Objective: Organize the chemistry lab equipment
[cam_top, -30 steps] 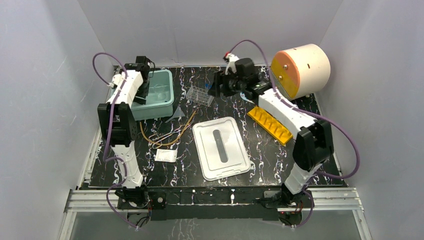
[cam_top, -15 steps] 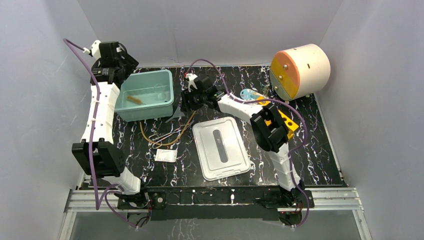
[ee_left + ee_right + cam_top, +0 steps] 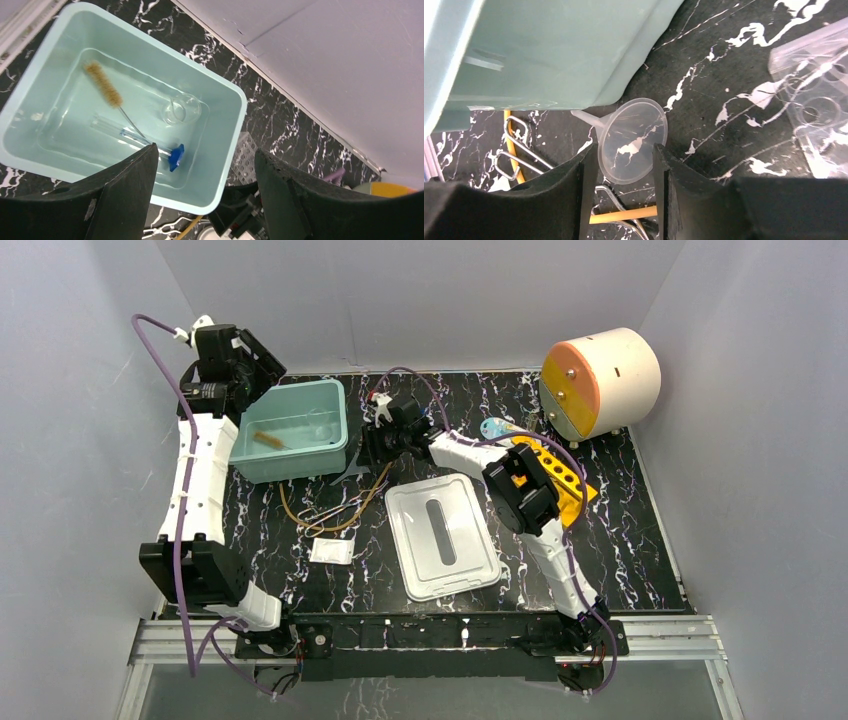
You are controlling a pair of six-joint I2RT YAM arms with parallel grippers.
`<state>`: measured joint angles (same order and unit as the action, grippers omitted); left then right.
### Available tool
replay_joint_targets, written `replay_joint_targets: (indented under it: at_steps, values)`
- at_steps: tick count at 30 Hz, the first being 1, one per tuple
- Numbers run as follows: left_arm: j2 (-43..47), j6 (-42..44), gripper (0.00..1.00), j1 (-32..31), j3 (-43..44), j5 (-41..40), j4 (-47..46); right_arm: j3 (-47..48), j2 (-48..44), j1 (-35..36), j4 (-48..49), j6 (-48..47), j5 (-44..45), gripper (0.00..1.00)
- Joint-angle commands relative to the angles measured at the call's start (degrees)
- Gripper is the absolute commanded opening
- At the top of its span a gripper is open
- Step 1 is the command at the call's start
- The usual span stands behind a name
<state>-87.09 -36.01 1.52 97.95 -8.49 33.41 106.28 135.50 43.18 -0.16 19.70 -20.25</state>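
My right gripper [image 3: 380, 444] reaches left of centre. In the right wrist view it is open [image 3: 625, 150], one finger on each side of the wide rim of the clear funnel [image 3: 631, 140], which lies on the table by the teal bin [image 3: 549, 50]. Tan tubing [image 3: 624, 215] and thin metal rods [image 3: 519, 160] lie under the fingers. My left gripper [image 3: 238, 375] is open and empty [image 3: 206, 150], high over the bin [image 3: 227, 165]. The bin holds a brush [image 3: 102, 90], a blue-capped tube [image 3: 145, 142] and a clear glass flask [image 3: 181, 109].
The clear rack [image 3: 819, 110] stands right of the funnel. A yellow rack [image 3: 560, 475] and a flat, patterned light-blue object [image 3: 495, 427] lie at back right by the cream drum [image 3: 600, 380]. A white lid [image 3: 442, 535] and a white packet [image 3: 331, 551] lie in the middle.
My left arm has lifted out of the bin to the back left. My right arm has swung from the back right over to the funnel and settled around it.
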Motion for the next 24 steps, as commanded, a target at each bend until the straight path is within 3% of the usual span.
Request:
replay_joint_targets:
  at_steps: [1, 9, 15, 24]
  values:
    - [2.2, 0.3, 0.69, -0.7, -0.1, 2.4, 0.1, 4.1, 1.0, -0.1, 3.0, 1.3, -3.2, 0.48]
    - [2.8, 0.6, 0.7, -2.6, 0.3, 1.5, 0.4, 4.2, 1.3, -0.2, 5.5, 3.2, -9.0, 0.24]
    - [2.5, 1.2, 0.72, -2.6, 1.0, 3.3, -0.2, 3.5, -1.0, -0.9, 3.3, 2.1, -8.8, 0.0]
    - [2.8, 2.5, 0.73, -2.6, 1.5, 3.6, -1.1, -2.7, -9.7, -1.6, 0.4, 0.0, -9.3, 0.0]
